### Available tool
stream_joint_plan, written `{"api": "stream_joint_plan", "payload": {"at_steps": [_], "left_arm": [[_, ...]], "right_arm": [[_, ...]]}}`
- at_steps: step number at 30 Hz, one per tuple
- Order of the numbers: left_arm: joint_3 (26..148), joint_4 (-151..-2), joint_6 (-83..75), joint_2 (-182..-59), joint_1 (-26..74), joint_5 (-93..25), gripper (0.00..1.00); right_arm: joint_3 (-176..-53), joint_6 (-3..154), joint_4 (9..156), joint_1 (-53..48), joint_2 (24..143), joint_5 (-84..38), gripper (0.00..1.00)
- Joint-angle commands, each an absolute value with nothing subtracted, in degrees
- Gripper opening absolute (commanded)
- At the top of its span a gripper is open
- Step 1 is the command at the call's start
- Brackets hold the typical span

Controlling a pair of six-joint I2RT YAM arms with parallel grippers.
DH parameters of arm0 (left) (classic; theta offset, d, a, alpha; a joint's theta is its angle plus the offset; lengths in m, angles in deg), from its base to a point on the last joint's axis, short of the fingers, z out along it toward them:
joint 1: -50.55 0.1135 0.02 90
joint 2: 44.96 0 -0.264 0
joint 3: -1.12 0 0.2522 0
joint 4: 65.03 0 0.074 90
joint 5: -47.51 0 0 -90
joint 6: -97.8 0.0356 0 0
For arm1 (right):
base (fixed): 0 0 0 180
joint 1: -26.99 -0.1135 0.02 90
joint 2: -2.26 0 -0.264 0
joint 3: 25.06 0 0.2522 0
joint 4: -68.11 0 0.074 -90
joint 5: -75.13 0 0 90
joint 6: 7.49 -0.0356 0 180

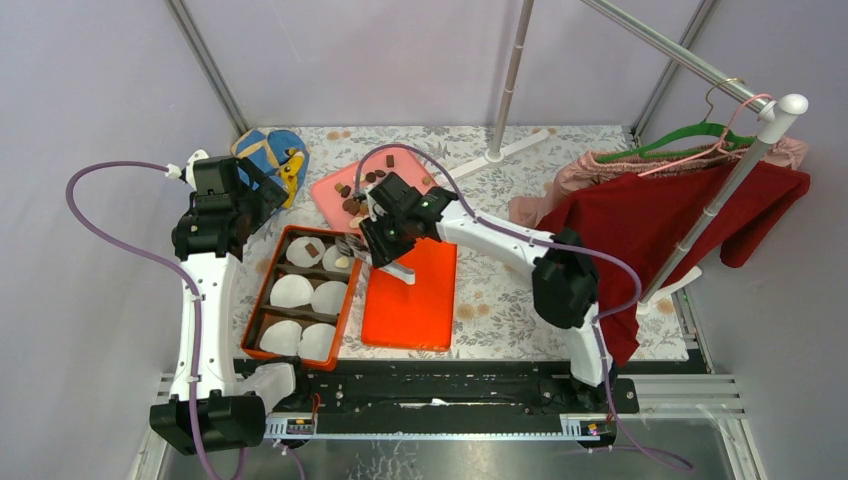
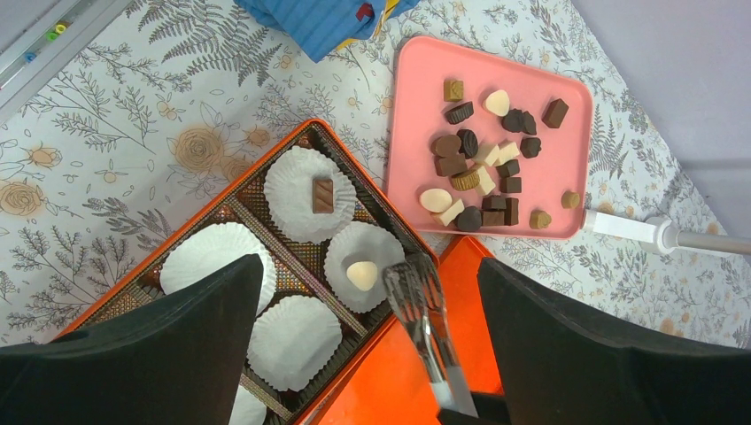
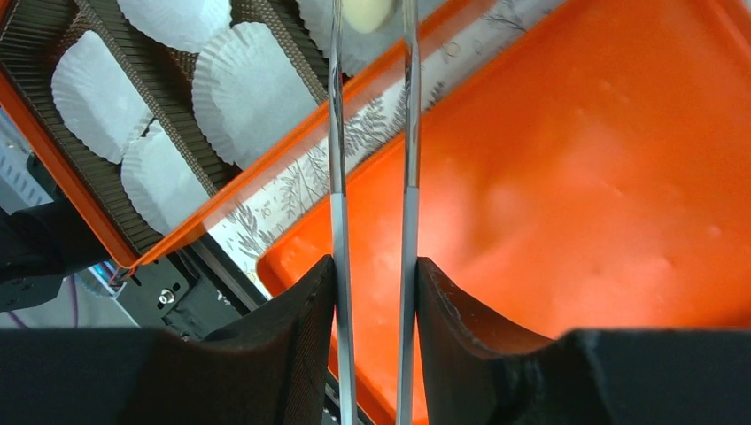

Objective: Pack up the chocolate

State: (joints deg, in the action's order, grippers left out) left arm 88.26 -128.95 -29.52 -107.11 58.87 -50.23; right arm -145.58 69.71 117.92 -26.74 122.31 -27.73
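Several chocolate pieces (image 2: 483,164), dark, light brown and cream, lie on a pink tray (image 2: 416,97). An orange box (image 1: 255,300) holds white paper liners. One liner holds a brown chocolate (image 2: 323,195) and the one beside it a cream chocolate (image 2: 361,274). My right gripper (image 3: 372,266) is shut on metal tongs (image 2: 421,301). The tongs' tips sit at the box's right rim, just beside the cream piece, with nothing seen between them. My left gripper (image 2: 369,259) hangs open near the box's back left corner, holding nothing.
An orange lid (image 3: 576,177) lies right of the box, under the right gripper. A blue bag (image 1: 275,150) sits at the back left. A clothes rack with a red garment (image 1: 650,215) stands on the right, and its pole base (image 1: 495,155) is right of the tray.
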Motion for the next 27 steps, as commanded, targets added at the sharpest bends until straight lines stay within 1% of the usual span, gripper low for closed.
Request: {"api": "stream_joint_plan", "payload": {"at_steps": [1, 8, 13, 15, 18, 22, 27], "left_arm": [[89.1, -128.4, -28.5, -106.6, 59.3, -50.8, 0.99], [88.7, -128.5, -28.8, -106.6, 59.3, -50.2, 0.99], [88.2, -128.5, -29.2, -106.6, 59.3, -49.4, 0.99], [87.8, -128.2, -29.2, -106.3, 59.3, -49.1, 0.99], [86.7, -127.2, -29.3, -106.0, 59.3, -48.3, 0.99], [86.2, -127.0, -29.5, -106.6, 59.3, -47.1, 0.99], [86.1, -126.6, -29.6, -106.4, 59.3, -46.8, 0.99]], "right_arm": [[-141.1, 68.7, 110.7, -26.9, 108.1, -20.5, 0.38], [-124.1, 67.6, 106.2, -24.4, 93.9, -7.7, 0.37], [-110.6, 65.2, 105.1, -17.4, 84.5, 0.8, 0.38], [-105.2, 65.1, 105.0, -14.5, 82.5, 3.0, 0.39], [-98.8, 65.9, 103.0, -10.5, 82.1, 4.1, 0.40], [-95.2, 67.1, 99.2, -8.7, 84.9, 4.4, 0.40], [-89.8, 68.0, 87.4, -7.8, 88.8, -1.4, 0.42]]}}
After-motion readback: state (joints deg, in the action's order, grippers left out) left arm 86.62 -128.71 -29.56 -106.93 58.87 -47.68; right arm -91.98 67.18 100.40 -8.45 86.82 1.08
